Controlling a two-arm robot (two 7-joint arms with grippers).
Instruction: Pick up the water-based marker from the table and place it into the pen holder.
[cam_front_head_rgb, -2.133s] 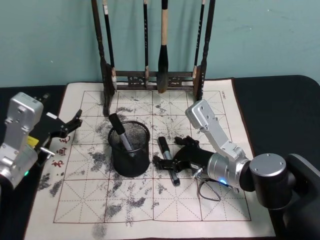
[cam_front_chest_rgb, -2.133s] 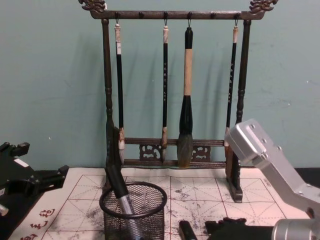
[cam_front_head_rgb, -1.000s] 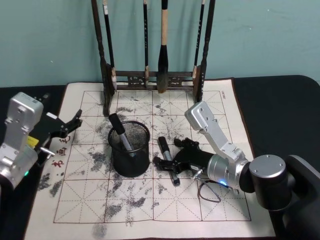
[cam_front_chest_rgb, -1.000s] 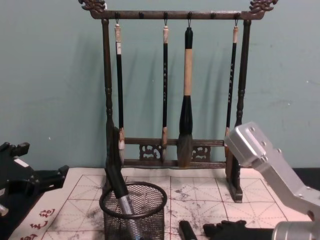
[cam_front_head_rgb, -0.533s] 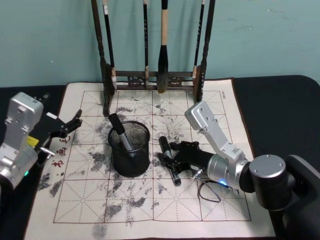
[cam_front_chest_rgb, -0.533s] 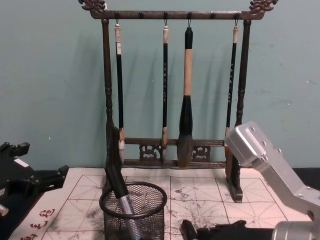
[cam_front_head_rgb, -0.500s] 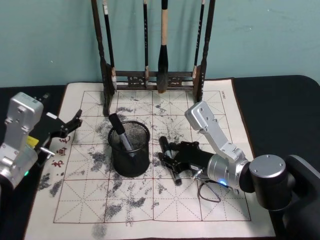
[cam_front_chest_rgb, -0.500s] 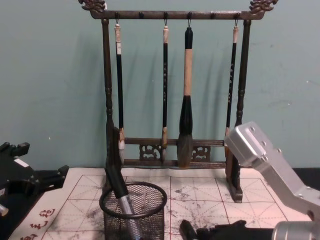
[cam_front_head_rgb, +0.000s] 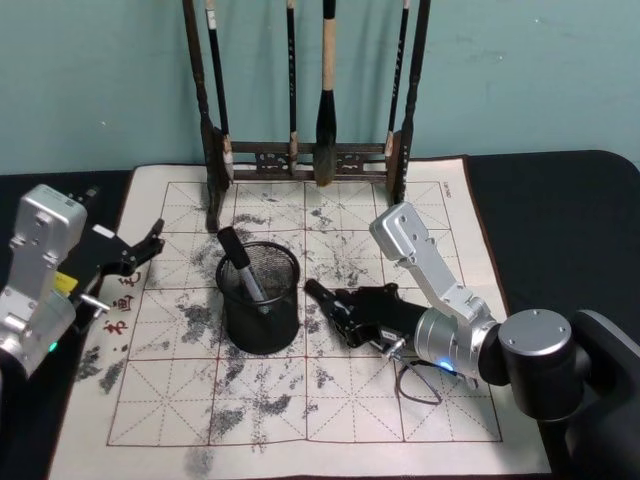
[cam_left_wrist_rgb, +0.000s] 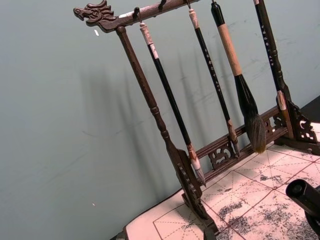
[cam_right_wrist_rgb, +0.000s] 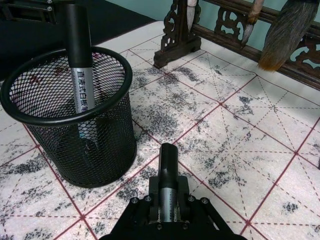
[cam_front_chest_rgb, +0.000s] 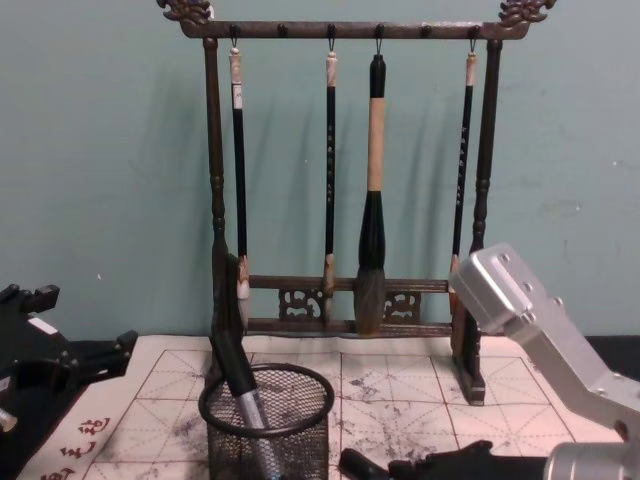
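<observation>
Right pincer (cam_front_head_rgb: 347, 317) pinched tight on water-based marker (cam_front_head_rgb: 318, 295), mid mat (cam_front_head_rgb: 260, 410), just right of pen holder (cam_front_head_rgb: 262, 335). One second ago marker lay flat, pincer wide over it. Now marker looks lifted a bit, tip turned left toward pen holder. Grab is done, I think. Next I lift higher, go over rim, let go. Second marker (cam_front_head_rgb: 241, 268) already leans inside. Left pincer (cam_front_head_rgb: 135, 250) parked at left.
</observation>
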